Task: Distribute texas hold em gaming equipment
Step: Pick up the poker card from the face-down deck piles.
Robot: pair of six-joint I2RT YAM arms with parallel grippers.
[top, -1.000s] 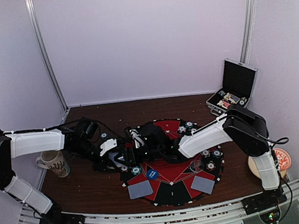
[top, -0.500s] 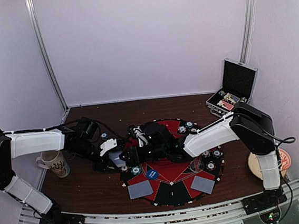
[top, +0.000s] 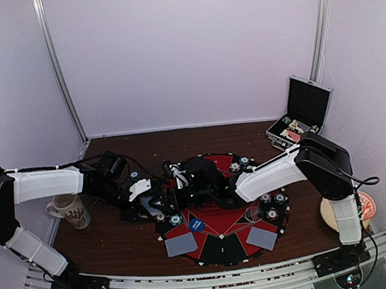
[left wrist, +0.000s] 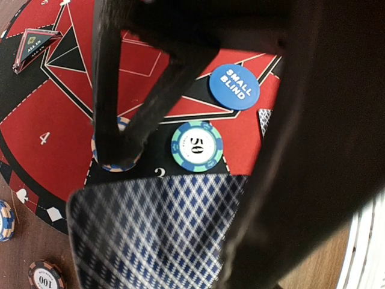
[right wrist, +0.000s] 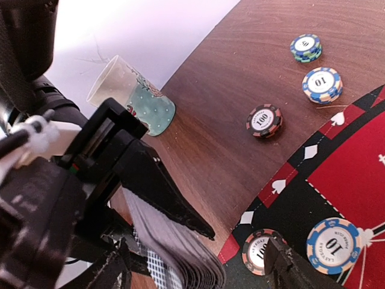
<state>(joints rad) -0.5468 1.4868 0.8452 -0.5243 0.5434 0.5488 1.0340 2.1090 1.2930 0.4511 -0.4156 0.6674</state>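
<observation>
1. Brown worktop (top: pixel 113 242) carries a round red-and-black mat (top: pixel 221 225); both arms meet over the mat's left part.
2. Left end effector (top: pixel 149 202) is pressed together on a deck of checked-back cards (right wrist: pixel 174 253), held above the mat's edge.
3. Right end effector (right wrist: pixel 201 268) is spread, with one finger on each side of the deck's end.
4. On the mat, a teal chip (left wrist: pixel 197 146) lies near the blue button disc (left wrist: pixel 234 86).
5. A grey-backed card (top: pixel 181 243) lies at the mat's near side.

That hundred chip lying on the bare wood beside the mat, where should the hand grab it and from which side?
Grip the 100 chip across its striped rim, coming straight down from above. It lies flat on the table, so only the rim offers two opposing sides, and the bare wood all round leaves room to close in.
</observation>
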